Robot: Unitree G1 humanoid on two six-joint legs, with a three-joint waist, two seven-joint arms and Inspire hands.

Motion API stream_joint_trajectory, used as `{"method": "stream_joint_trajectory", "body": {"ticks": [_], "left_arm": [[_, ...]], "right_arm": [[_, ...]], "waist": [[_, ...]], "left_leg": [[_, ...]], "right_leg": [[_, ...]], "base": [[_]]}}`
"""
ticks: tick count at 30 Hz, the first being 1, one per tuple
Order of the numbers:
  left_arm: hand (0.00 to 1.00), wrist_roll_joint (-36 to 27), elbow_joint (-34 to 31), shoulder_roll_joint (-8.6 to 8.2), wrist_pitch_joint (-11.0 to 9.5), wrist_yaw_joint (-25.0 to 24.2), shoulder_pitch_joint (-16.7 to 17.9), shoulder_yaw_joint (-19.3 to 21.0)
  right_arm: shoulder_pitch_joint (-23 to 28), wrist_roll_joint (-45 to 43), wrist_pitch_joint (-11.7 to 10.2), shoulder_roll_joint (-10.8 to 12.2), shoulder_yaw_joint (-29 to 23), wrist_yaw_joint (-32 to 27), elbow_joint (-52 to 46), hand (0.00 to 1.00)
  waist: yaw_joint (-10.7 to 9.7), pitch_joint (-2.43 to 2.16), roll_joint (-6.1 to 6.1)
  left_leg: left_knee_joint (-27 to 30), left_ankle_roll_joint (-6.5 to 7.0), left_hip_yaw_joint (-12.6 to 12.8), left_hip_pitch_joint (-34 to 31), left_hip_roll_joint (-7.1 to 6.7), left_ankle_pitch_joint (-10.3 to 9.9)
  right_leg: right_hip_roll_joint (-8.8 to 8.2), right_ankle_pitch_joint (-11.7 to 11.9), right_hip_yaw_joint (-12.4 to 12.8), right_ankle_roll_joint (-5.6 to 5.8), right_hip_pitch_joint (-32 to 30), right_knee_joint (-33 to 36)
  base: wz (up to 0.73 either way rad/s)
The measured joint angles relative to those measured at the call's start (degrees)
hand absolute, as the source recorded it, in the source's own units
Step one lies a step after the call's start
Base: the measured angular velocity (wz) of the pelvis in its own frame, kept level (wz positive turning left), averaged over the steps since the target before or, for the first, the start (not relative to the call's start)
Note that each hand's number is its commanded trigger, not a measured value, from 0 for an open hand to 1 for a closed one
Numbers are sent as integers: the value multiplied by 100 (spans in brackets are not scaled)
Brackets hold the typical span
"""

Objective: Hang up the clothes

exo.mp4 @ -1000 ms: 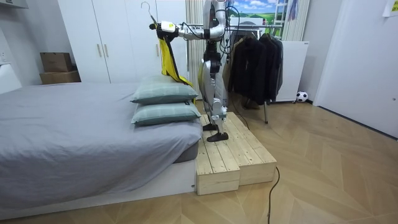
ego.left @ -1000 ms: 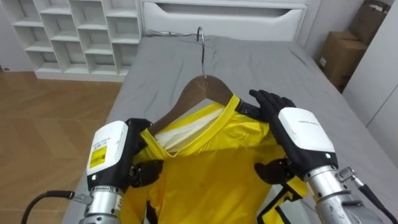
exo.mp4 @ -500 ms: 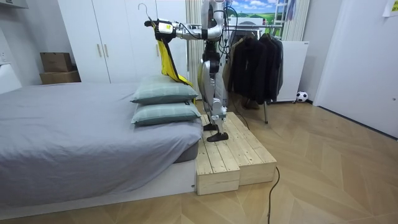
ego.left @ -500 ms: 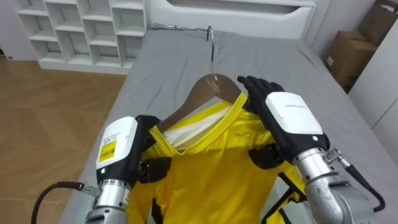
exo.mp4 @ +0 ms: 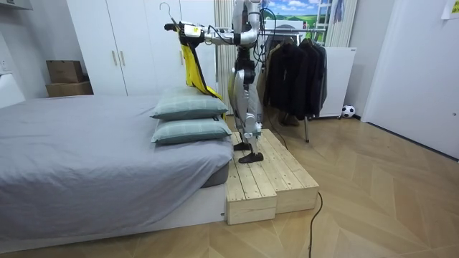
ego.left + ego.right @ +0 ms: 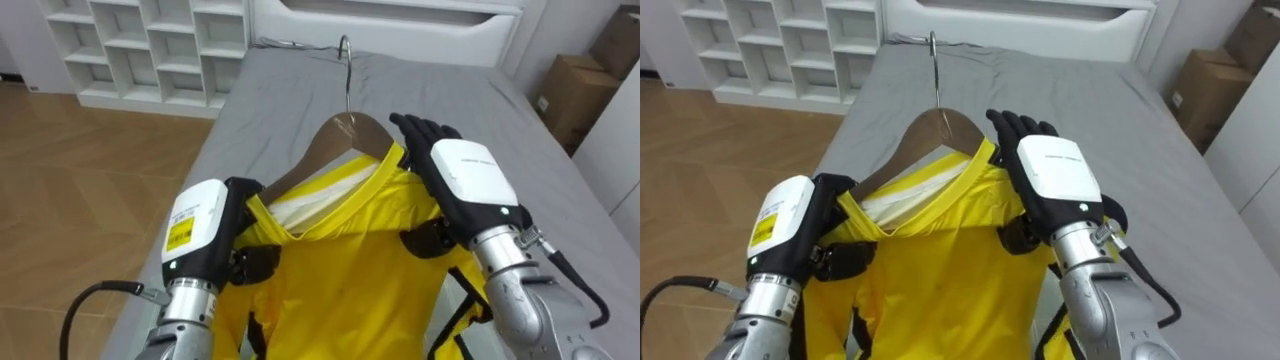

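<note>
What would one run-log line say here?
left hand: shut on yellow shirt | right hand: open against yellow shirt | wooden hanger: in shirt's neck | status: held over bed, not yet hung

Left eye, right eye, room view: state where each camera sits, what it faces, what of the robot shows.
Left eye view: on the head, looking down over the bed; left hand grips a yellow shirt on a wooden hanger, right hand open against it.
Right eye view: beside it, same scene.
Room view: across the room; robot, head out of frame, on a wooden platform by the bed.
Shared: shirt, hanger, bed.
</note>
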Motion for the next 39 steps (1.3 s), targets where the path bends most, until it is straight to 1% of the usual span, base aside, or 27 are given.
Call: {"method": "stream_joint_trajectory", "body": {"ticks": [4, 7, 10, 15, 18, 23, 25, 34, 39], "left_arm": [[100, 37, -30, 54, 3, 13, 0, 0], [100, 223, -112, 132, 7, 13, 0, 1], [100, 252, -145, 153, 7, 13, -2, 3], [100, 554, -327, 225, 8, 11, -2, 15], [100, 705, -403, 224, 8, 10, -2, 25], [100, 1071, -439, 214, 8, 8, -1, 44], [100, 1137, -439, 215, 14, -6, -2, 51], [100, 1148, -441, 216, 22, -60, -2, 95], [100, 1148, -452, 216, 22, -122, -2, 125]], "right_arm": [[-27, 34, -159, -3, 2, -357, 311, 0], [-27, 43, -226, -2, 7, -622, 564, 0], [-47, 235, -308, -5, 2, -849, 768, 0], [-65, 515, -338, -7, 2, -972, 934, 0], [-98, 576, -368, -7, -2, -1050, 1049, 0], [-204, 669, -416, -45, -7, -1076, 1439, 0], [-210, 677, -413, -98, -11, -958, 1511, 0], [-298, 675, -405, -142, -42, -656, 1519, 0], [-311, 676, -405, -143, -42, -586, 1532, 0]], "waist": [[-13, 0, 0], [0, -2, 4], [0, -3, 6], [2, -8, 18], [8, -15, 29], [8, -25, 51], [13, -31, 63], [3, -39, 66], [10, -34, 51]], "left_leg": [[-8, 0, -16, 1, 1, 0], [-9, 0, -17, -4, 0, -1], [-8, 0, -22, -4, 2, -1], [0, 0, -47, -5, 3, 0], [4, 0, -58, -2, 4, 0], [50, 0, -93, 5, -4, -1], [57, 0, -105, 10, -5, 0], [60, -1, -107, 25, -7, 0], [38, 0, -96, 70, -4, 0]], "right_leg": [[1, 0, -21, 0, 26, -19], [0, 0, -23, 1, 26, -24], [-1, 0, -40, 1, 26, -24], [-5, 0, -67, 1, 26, -17], [-6, 0, -80, 1, 37, -8], [-14, 0, -108, 1, 76, -6], [-12, 0, -112, 1, 89, -9], [-12, 0, -116, 0, 97, -21], [-6, 0, -72, 0, 96, -22]], "base": [[2], [0], [0], [0], [0], [3], [2], [0], [-2]]}}
